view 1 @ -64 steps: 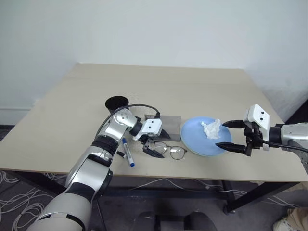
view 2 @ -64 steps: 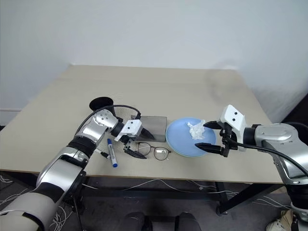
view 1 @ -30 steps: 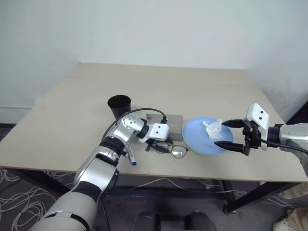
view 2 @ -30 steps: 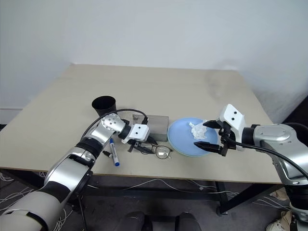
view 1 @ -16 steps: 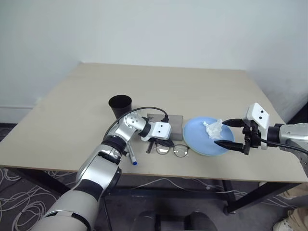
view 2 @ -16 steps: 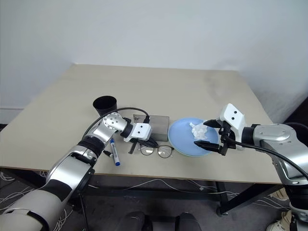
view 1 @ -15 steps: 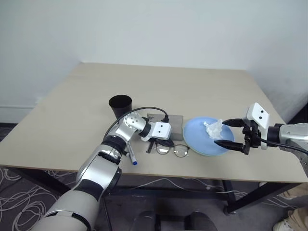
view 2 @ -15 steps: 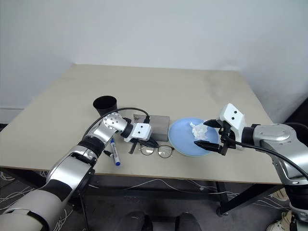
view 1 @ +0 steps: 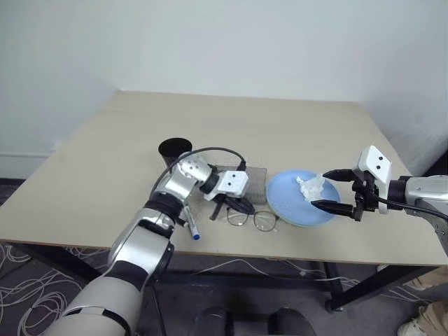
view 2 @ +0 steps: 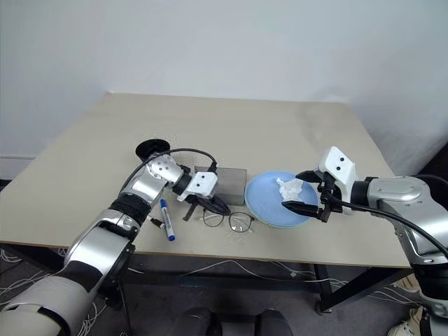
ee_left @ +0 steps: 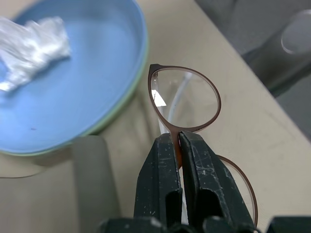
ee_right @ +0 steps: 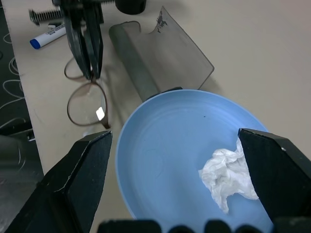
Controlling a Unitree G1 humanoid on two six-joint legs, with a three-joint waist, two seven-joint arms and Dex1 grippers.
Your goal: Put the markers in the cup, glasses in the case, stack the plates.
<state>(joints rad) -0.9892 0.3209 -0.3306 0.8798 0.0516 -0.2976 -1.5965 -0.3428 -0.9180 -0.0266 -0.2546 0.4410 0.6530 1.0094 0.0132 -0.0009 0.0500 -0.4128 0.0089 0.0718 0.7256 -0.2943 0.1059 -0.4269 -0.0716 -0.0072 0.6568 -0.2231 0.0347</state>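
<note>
Pinched at the bridge between the two lenses: the glasses [ee_left: 187, 104], caught in the left tool [view 1: 239, 206], jaws closed tight on the thin brown frame. Near the front edge of the table [view 1: 301, 133], frame hanging low from the tool; contact with the tabletop impossible to confirm.

Just behind the left tool, toward the far side of the table: the case [view 1: 245, 179], grey, lying open, its lid a flat grey panel in the right wrist view. Long axis of the case running across the table, roughly parallel to the front edge; long axis of the glasses, lens to lens, running much the same way, lenses trailing toward the plates [view 2: 280, 199]. A short carry back and away from the front edge, by this reading, all that separates frame from case, with little or no turn needed to line them up. Left arm clearly the nearer one.

Right tool [view 2: 306, 190] spread wide and empty, poised over the blue plate, which sits on the green one with a crumpled tissue [ee_right: 227, 175] on top.

Blue-capped marker [view 1: 190, 224] lying on the table by the left forearm, pointing front to back; black cup [view 1: 174, 149] upright just behind.
</note>
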